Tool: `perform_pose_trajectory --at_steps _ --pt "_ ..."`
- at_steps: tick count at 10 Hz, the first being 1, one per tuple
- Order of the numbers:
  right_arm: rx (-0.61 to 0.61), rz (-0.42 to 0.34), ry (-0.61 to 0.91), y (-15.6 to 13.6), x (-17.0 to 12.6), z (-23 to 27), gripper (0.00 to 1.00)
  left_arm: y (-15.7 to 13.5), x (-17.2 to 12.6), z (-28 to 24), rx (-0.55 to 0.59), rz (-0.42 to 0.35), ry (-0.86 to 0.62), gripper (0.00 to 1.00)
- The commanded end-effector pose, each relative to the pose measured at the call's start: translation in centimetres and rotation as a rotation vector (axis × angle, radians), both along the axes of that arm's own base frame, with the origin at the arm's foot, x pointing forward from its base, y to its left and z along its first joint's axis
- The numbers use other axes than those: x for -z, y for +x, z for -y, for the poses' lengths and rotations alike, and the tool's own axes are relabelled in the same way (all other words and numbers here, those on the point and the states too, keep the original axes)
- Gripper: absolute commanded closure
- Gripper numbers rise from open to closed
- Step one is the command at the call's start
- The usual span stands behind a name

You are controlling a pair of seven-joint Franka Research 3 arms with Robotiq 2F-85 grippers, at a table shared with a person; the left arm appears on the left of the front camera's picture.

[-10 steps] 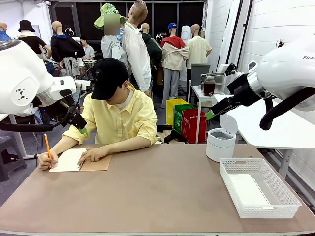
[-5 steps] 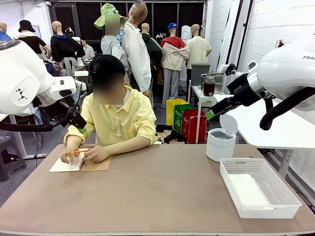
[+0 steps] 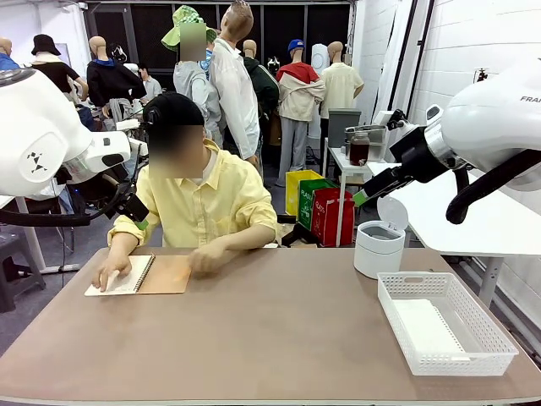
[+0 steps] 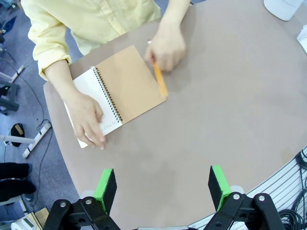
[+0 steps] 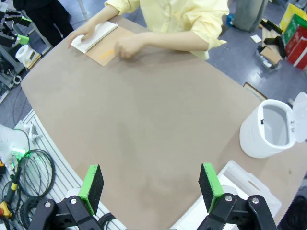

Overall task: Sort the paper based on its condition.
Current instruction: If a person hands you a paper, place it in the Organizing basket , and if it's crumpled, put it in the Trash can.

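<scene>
Across the table (image 3: 279,338) the person (image 3: 203,203) is the chief hazard. One hand (image 4: 88,117) lies flat on the white page (image 4: 85,87) of the notebook (image 4: 132,84) and the other hand (image 4: 167,45) rests at the cover's far edge, so an arm sent in now could strike them. The left gripper (image 4: 162,173) and right gripper (image 5: 150,176) both hang high, jaws spread wide with nothing between them. Coming down on a thin sheet lying flat, such pads would likely skid or crumple it, spoiling the very condition to be judged. The basket (image 3: 396,326) and the open-lidded bin (image 3: 378,249) stand close together at the right, so a misjudged sheet could easily land in the wrong one. The notebook might be seized instead of a sheet, as no loose one lies on the open table. The pencil (image 4: 159,80), in the person's hand at the cover's edge, could be knocked loose. As for the paper (image 3: 427,326), a white sheet seems to lie flat in the basket, below and well apart from the right gripper. The page under the hand sits far ahead of the left gripper, towards its left finger's side.
</scene>
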State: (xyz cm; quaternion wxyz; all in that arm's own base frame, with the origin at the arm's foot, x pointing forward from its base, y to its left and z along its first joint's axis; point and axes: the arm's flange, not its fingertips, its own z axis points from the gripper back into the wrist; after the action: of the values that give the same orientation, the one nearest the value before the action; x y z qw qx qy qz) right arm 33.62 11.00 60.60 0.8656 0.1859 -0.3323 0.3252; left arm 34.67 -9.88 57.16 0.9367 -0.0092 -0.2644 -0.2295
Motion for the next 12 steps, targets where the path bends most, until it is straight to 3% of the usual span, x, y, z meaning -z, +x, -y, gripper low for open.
perform_pose_trajectory --at_steps 1,12 --pt "-0.006 -0.007 0.000 -0.03 -0.08 0.02 0.00 0.02 -0.03 -0.15 0.000 0.002 0.004 0.00" --pt "-0.006 -0.007 0.000 -0.03 -0.08 0.02 0.00 0.02 -0.03 -0.15 0.000 0.002 0.004 0.00"
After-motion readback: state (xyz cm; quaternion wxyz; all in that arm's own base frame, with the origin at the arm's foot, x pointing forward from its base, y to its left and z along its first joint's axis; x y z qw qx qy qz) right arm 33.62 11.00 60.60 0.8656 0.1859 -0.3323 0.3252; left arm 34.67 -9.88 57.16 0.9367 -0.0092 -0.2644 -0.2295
